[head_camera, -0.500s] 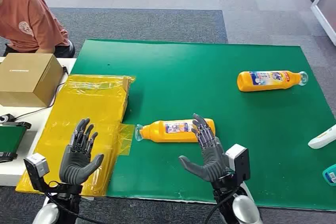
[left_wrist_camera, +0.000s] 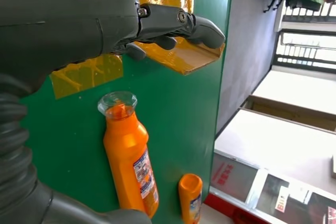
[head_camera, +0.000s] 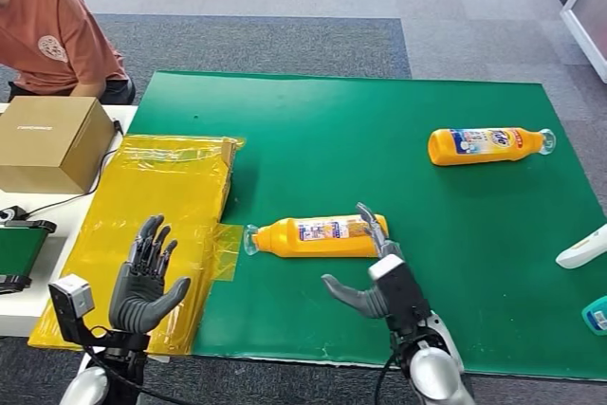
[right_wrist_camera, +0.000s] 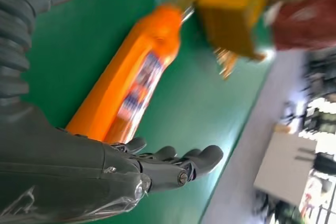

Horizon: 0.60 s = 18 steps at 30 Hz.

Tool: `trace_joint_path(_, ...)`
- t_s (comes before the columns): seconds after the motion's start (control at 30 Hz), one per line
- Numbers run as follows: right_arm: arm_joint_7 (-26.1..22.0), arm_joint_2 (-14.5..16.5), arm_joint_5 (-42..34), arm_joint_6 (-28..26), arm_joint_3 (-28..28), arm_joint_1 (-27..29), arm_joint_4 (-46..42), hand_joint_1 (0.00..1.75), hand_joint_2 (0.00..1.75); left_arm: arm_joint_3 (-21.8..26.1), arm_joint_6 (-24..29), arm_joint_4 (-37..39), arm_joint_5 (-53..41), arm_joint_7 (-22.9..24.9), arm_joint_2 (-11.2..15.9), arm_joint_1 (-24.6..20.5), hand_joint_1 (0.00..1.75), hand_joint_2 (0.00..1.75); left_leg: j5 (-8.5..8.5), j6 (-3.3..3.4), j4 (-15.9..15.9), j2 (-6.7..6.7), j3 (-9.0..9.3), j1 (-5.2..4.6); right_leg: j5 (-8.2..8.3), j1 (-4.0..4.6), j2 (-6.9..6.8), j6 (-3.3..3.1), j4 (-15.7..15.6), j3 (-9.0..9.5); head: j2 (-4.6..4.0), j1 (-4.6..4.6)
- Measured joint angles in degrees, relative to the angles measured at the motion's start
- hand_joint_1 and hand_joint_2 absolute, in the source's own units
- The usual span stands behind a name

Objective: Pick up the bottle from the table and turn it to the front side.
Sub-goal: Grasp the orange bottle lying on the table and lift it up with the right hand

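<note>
An orange bottle [head_camera: 319, 235] with a clear cap lies on its side in the middle of the green mat [head_camera: 343, 120], cap pointing left. My right hand [head_camera: 369, 277] is open just in front of the bottle's base end, fingers stretched toward it and thumb spread out to the left. The right wrist view shows the bottle [right_wrist_camera: 130, 82] close beyond my open right hand [right_wrist_camera: 118, 171], with a gap between them. My left hand [head_camera: 145, 277] hovers open over the yellow plastic sheet [head_camera: 164, 206]. Past my left hand [left_wrist_camera: 79, 19], the left wrist view shows the same bottle [left_wrist_camera: 128, 156].
A second orange bottle [head_camera: 487, 145] lies at the mat's far right. A cardboard box [head_camera: 50, 139] sits on the white table at the left, behind it a person in an orange shirt [head_camera: 50, 35]. A white item [head_camera: 583, 248] and a teal item [head_camera: 596, 315] lie at the right edge.
My right hand has turned at the wrist, now edge-on with its fingers nearer the bottle's base. The left hand and both bottles have stayed put.
</note>
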Motion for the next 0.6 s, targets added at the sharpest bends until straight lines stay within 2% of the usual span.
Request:
trace_joint_path(0.13,9.17,-0.52,25.17,-3.9,1.8,-5.59,7.99,0.0,1.75,-0.2,-2.38,0.0,-0.72,1.61,-0.22,-0.69,0.0,1.75,0.09,0.03,0.0,0.0,0.01,0.0,0.06,0.0,-0.01,0.02,0.0,0.01,0.01,0.0)
trace_joint_path(0.27,13.45,-0.53,40.62,-4.48,4.22,-11.14,18.06,0.0,1.75,-0.33,-4.75,0.03,-0.99,2.76,-0.82,-2.05,0.0,1.75,0.15,0.05,0.0,0.0,0.0,0.0,0.13,0.0,-0.01,0.02,0.0,0.02,0.0,0.0)
trace_joint_path(0.4,14.71,-0.29,47.67,-4.48,6.53,-15.4,26.27,0.0,1.75,-0.71,-6.14,0.36,-1.21,3.19,-1.33,-3.32,0.0,1.75,0.17,0.06,0.0,-0.01,0.0,0.0,0.14,0.0,-0.02,0.01,0.0,0.02,0.01,0.0)
trace_joint_path(0.6,15.15,0.57,52.32,-4.81,9.21,-20.41,34.48,0.0,1.75,-0.91,-7.23,1.08,-1.11,3.23,-1.74,-4.5,0.0,1.75,0.16,0.06,0.0,0.0,0.01,0.0,0.14,0.0,0.0,0.01,0.0,0.01,0.0,0.0)
